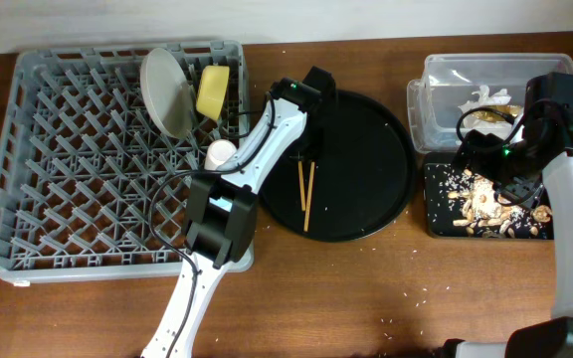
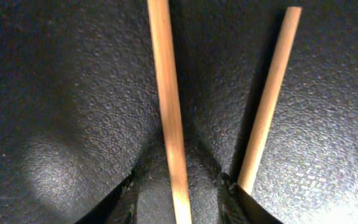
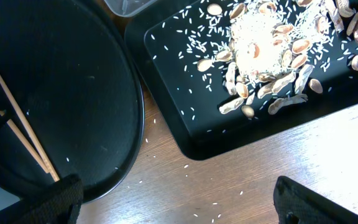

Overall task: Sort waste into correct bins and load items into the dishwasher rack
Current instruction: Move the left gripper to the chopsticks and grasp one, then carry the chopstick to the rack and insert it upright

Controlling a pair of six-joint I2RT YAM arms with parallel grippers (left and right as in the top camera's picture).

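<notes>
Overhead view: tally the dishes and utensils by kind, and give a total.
Grey plate: 1
Pale cup: 1
Wooden chopsticks: 2
Total: 4

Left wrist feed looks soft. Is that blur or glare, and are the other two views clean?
Left wrist: chopsticks fairly sharp, fingers at the bottom edge dark and blurred, pale glare on the round tray lower left. Right wrist: scraps crisp. Overhead: evenly lit, sharp.
</notes>
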